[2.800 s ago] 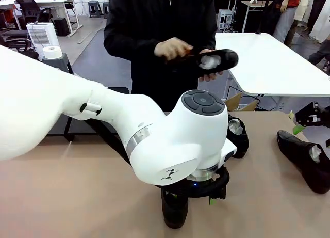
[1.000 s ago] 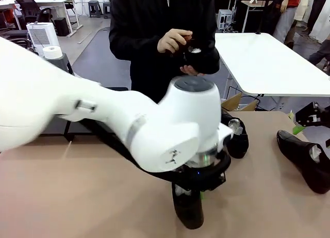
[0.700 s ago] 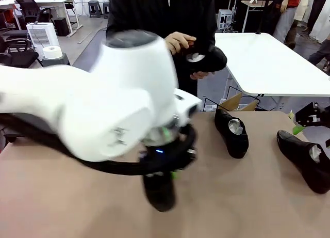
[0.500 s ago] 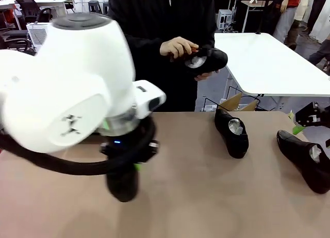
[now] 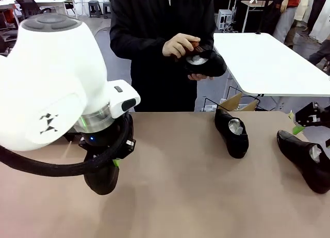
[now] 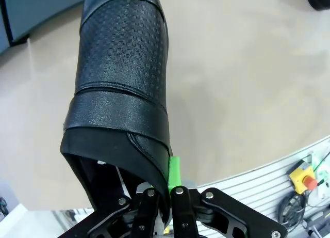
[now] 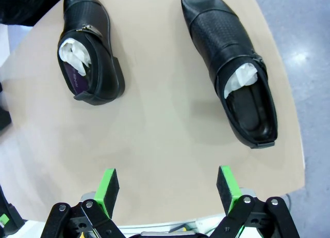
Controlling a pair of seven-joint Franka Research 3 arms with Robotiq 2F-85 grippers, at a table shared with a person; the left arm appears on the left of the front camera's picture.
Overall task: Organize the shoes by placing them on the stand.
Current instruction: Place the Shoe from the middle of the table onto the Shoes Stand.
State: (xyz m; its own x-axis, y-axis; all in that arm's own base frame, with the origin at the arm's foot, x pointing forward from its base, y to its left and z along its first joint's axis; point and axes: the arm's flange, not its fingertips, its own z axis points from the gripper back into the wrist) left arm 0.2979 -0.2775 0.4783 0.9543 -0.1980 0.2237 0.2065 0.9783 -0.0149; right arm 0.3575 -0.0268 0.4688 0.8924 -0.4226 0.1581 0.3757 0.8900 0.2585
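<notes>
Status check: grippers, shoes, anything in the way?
Left gripper shut on one shoe at its heel rim, toe hanging down. Right gripper open above two shoes lying on the table. Person's hands hold a fourth shoe, far side.

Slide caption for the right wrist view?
Open right gripper above the table; ahead, a purple-lined black dress shoe and a dark-lined black dress shoe, both paper-stuffed.

Table (image 5: 206, 186): plain tan top. Held shoe (image 6: 121, 88), over the table's left part: black; front embossed with a fine square grid, smooth glossy band behind. Left gripper (image 6: 167, 178): black links, one bright green pad. Left arm (image 5: 51, 93): white. Far-edge shoe (image 7: 90, 57) on the table: glossy black, white paper, purple insole. Right-edge shoe (image 7: 232, 67): black, dotted grain, white paper. Right gripper (image 7: 167, 189): black, green pads. Person's top (image 5: 154, 21), beyond the table: black.
</notes>
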